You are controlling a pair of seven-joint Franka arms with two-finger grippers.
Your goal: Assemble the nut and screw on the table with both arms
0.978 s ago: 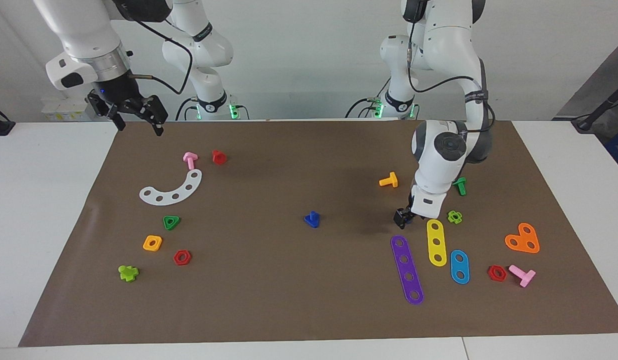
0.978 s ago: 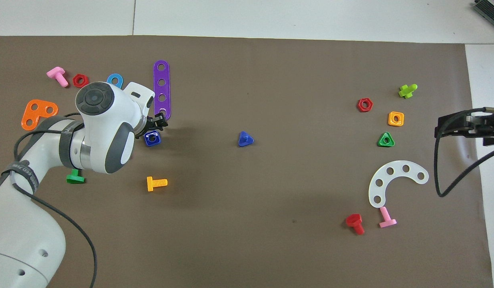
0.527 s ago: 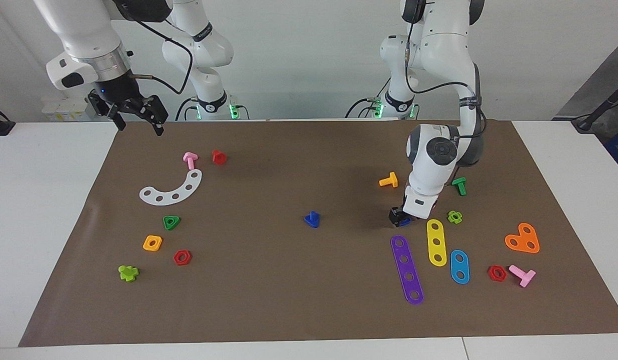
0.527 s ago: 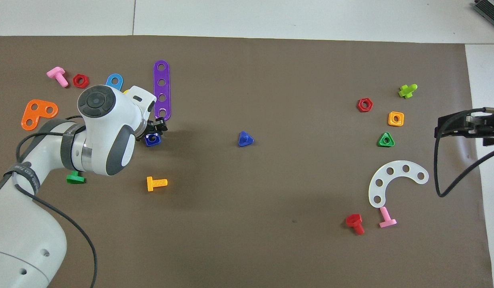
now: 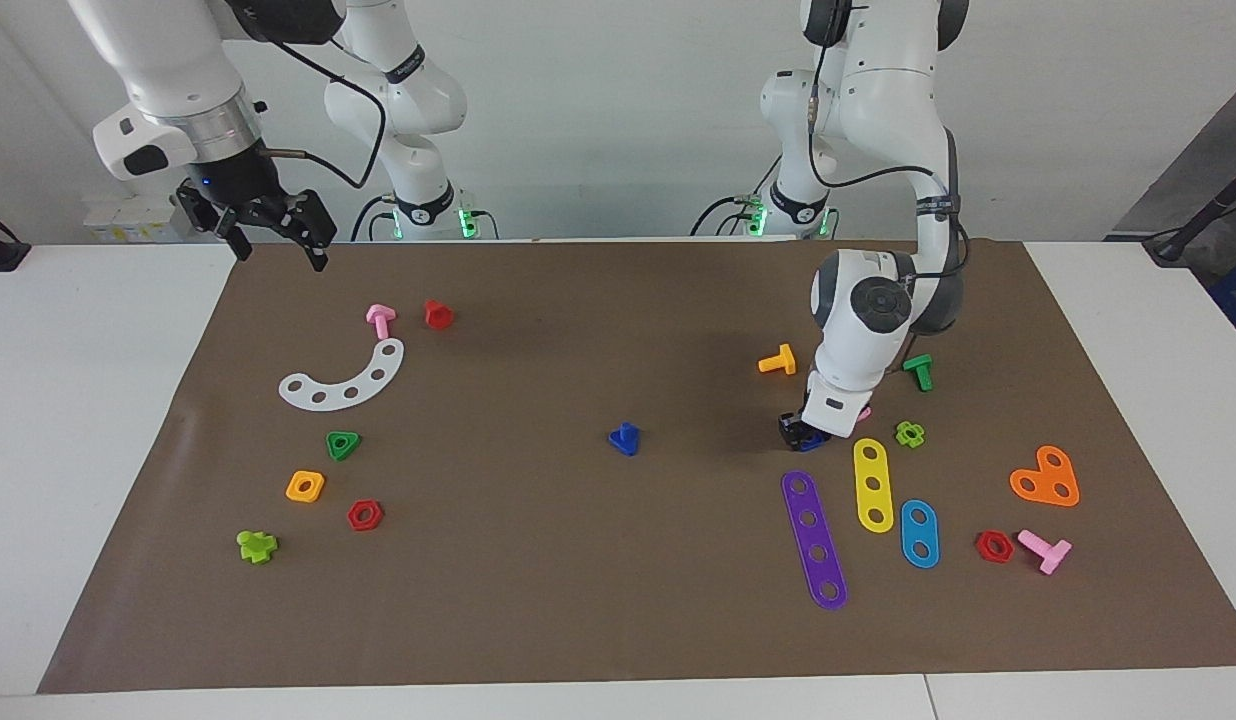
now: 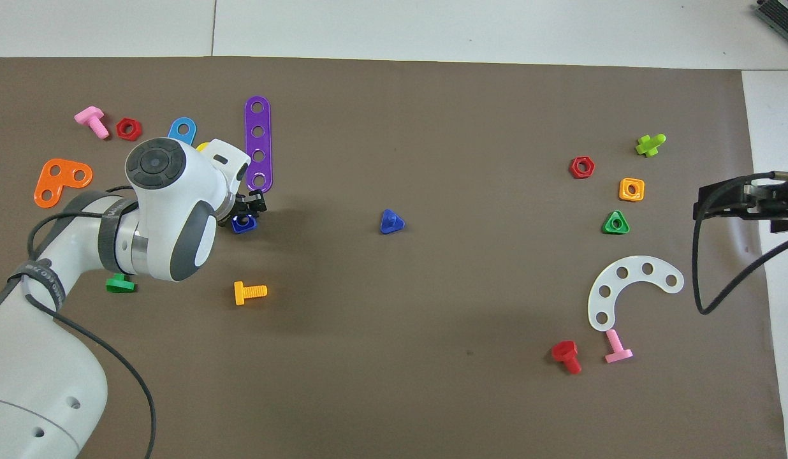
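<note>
The dark-blue nut [image 6: 243,224] lies on the brown mat [image 6: 432,127] of the table toward the left arm's end, next to the end of a purple strip. It also shows in the facing view [image 5: 812,440]. My left gripper [image 5: 800,432] is down at the nut and partly covers it in the overhead view [image 6: 246,210]. The dark-blue screw [image 5: 625,438] stands on its triangular head at the mat's middle, also in the overhead view [image 6: 391,222]. My right gripper [image 5: 278,250] is open and empty and waits high over the mat's edge at the right arm's end [image 6: 706,203].
A purple strip [image 5: 814,540], a yellow strip [image 5: 871,484], an orange screw [image 5: 778,361] and a green screw [image 5: 919,371] lie close around the left gripper. A white curved strip [image 5: 343,378], a red screw [image 5: 437,314] and small nuts lie toward the right arm's end.
My left arm's wrist has shifted slightly toward the mat's middle, and its gripper has come down over the nut and now covers part of it. The right arm has not moved.
</note>
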